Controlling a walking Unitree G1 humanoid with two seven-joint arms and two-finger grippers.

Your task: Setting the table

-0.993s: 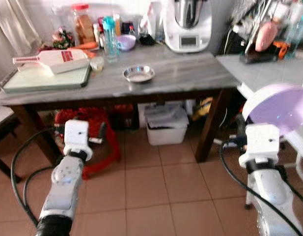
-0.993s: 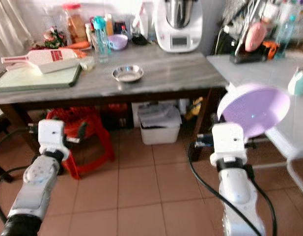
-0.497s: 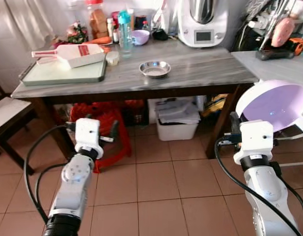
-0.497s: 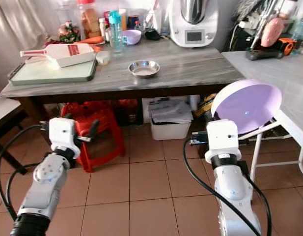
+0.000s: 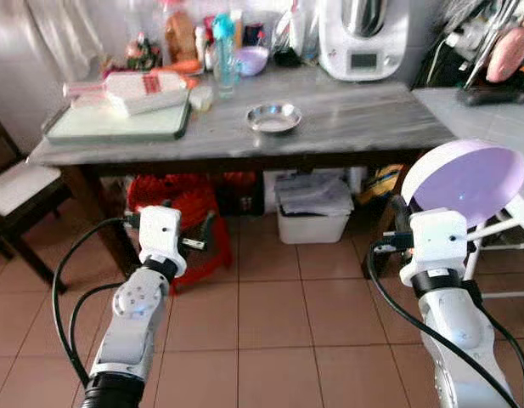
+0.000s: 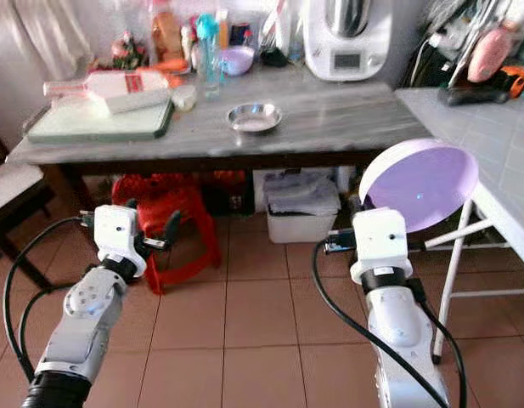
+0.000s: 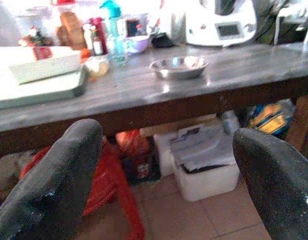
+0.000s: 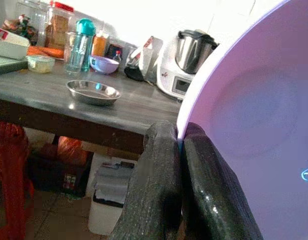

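the right gripper (image 8: 179, 145) has its two black fingers pressed together on the rim of a lilac plate (image 5: 470, 182), which it holds tilted on edge in the right middle of the left eye frame, above the tiled floor (image 5: 270, 323) and well short of the table (image 5: 346, 127). the left gripper (image 7: 163, 175) has its fingers spread wide apart with nothing between them; in the left eye frame it sits in the lower left, in front of a red stool (image 5: 189, 212) under the table.

against the frame half a second back the whole scene has slid to the right, so the camera has moved: a dark chair with a pale seat (image 5: 15, 183) shows more at the left edge, and the plate stays clamped the same way.

the plate is round, smooth and pale purple with a thin raised rim, its hollow face turned toward the camera, with a small bright glint on it.

on the grey table top stand a small steel dish (image 5: 273, 117) near the middle, a green tray (image 5: 117, 127) with a white and red scoop (image 5: 134, 85) at the upper left, a teal-capped bottle (image 5: 225, 51), a purple bowl (image 5: 251, 59) and a white kitchen machine (image 5: 363, 38) at the top. a white bin (image 5: 311, 217) stands under the table.
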